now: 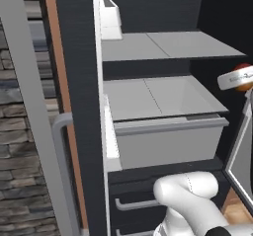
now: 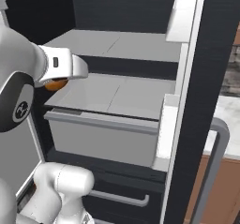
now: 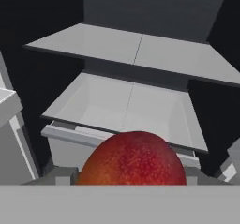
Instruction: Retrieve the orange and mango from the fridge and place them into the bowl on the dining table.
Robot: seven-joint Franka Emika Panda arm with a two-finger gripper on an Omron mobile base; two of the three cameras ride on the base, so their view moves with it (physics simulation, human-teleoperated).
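Red-blushed and rounded, the mango [image 3: 136, 160] sits right up against the hand camera at the bottom of its view, so it lies directly between the pincer's fingers and in line with the hand, not off to either side. The pincer [image 2: 58, 83] is closed on this fruit, with its jaws held apart by the fruit's width. From the right base view a sliver of orange-red skin peeks out under the white hand, in front of the open fridge [image 2: 197, 78] at the height of the middle shelf [image 2: 117, 94]. In the left base view the same fruit [image 1: 243, 84] shows at the right edge, outside the shelves and clear of the pale drawer [image 1: 168, 143] below them.

Its long axis cannot be told for sure; in the hand view it spreads wider than tall, which suggests it lies across the fingers.

Judging by this, the mango is already free of the shelf, and carrying it out calls for drawing straight back from the fridge opening.
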